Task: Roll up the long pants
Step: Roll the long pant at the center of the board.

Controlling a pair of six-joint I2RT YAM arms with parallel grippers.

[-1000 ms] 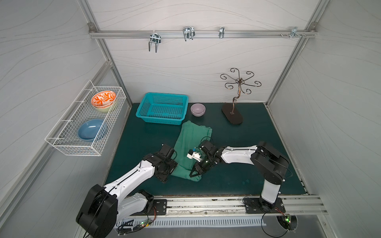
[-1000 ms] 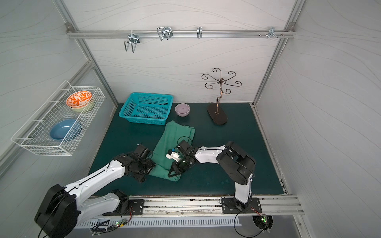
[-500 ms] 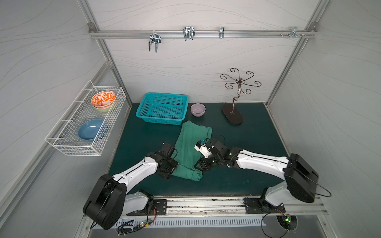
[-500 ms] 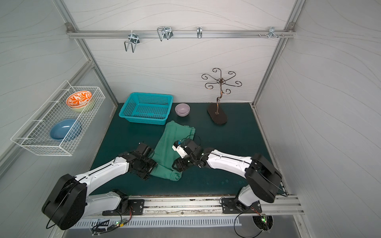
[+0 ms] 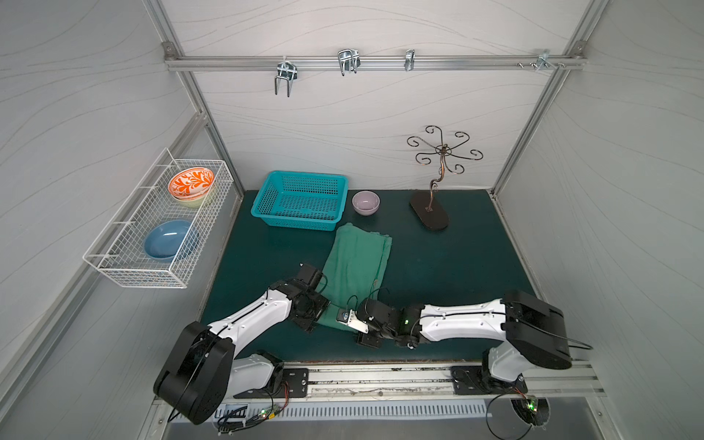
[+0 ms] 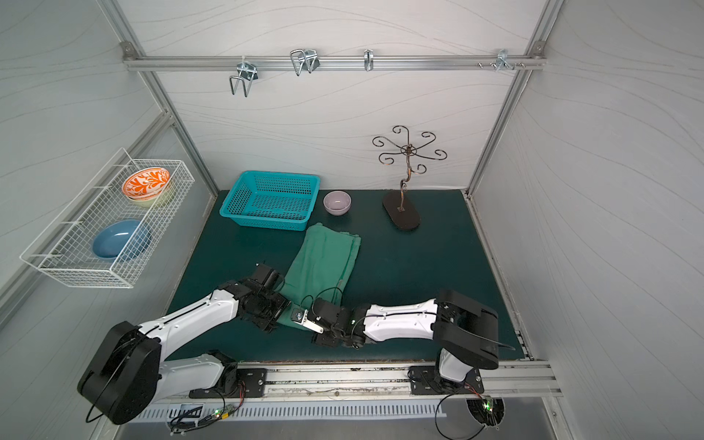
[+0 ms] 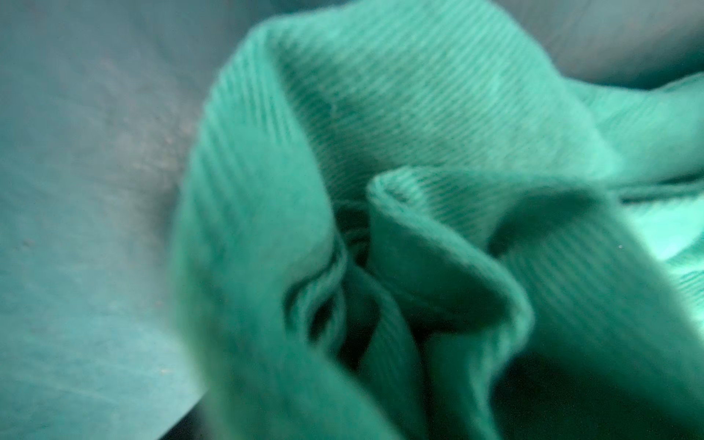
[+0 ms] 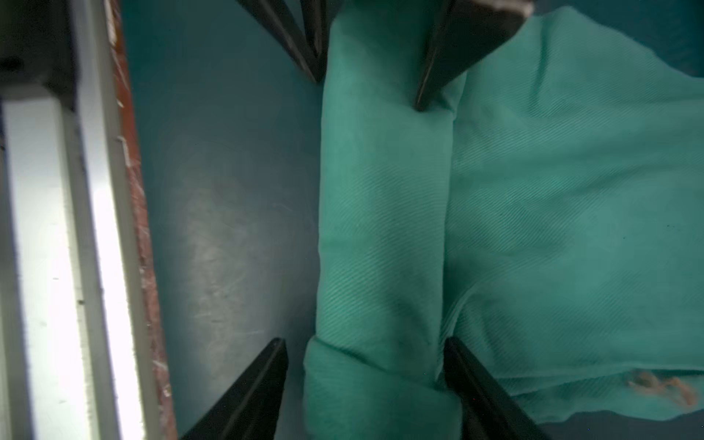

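Observation:
The long pants (image 5: 358, 263) (image 6: 324, 263) lie folded lengthwise on the dark mat (image 5: 457, 266). Their near end is wound into a short roll (image 8: 381, 228). My left gripper (image 5: 323, 314) (image 6: 282, 312) is at the roll's left end. Its fingers (image 8: 449, 57) press on both sides of the roll. The left wrist view shows only the roll's spiral end (image 7: 419, 114), close up. My right gripper (image 5: 344, 324) (image 8: 364, 341) stands open astride the roll's right end. One finger is clear of the cloth, and the other touches the crease.
At the back stand a turquoise basket (image 5: 301, 202), a lilac bowl (image 5: 365, 202) and a curly metal stand (image 5: 430, 213). A wire rack (image 5: 160, 224) with bowls hangs on the left wall. The front rail (image 8: 49, 266) runs just in front of the roll.
My right gripper let go of the cloth, opened, and turned at the roll's right end. My left gripper stayed at the left end, its jaws a little narrower.

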